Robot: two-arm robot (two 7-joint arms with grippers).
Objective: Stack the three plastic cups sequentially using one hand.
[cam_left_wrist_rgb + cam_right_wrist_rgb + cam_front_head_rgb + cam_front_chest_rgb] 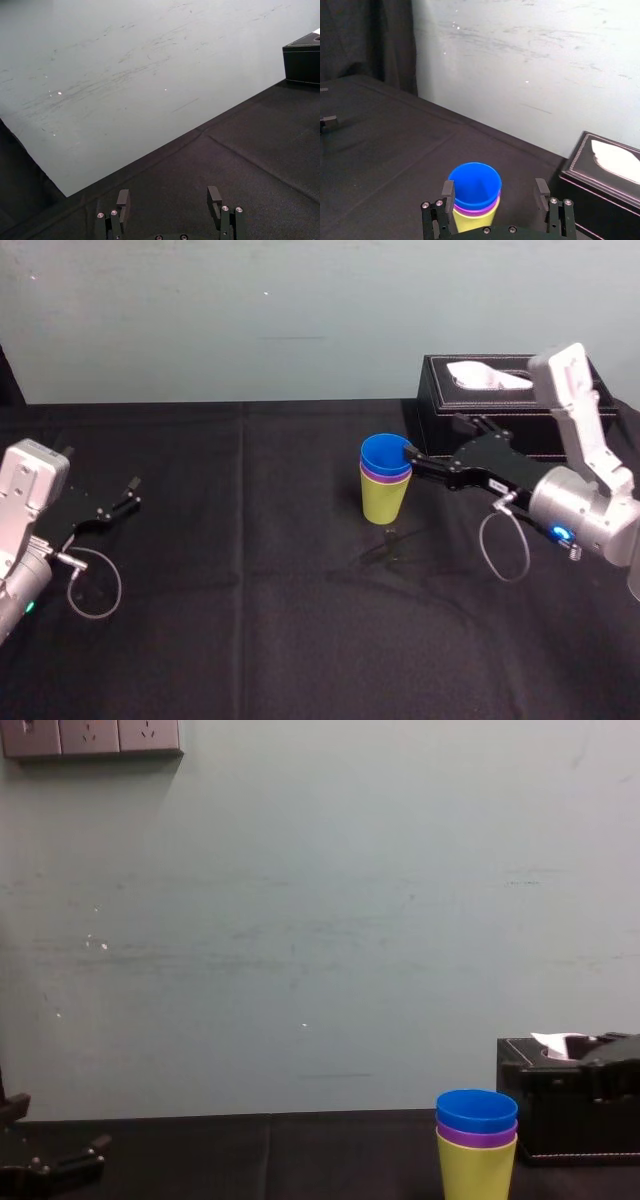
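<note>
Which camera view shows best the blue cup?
Right wrist view: the blue cup is close, its inside visible. The head view shows it farther off, near the right gripper; the chest view, its rim from the side.

We log a silver-grey, boxy left arm (25, 490) and right arm (585, 505), each trailing a looped grey cable (503, 545). Left gripper (128, 494) and right gripper (432, 437): black, with silver-screwed jaws.

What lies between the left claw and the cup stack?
Bare black cloth, in the head view, from the left claw to the cup stack; the open right claw is beside it.
</note>
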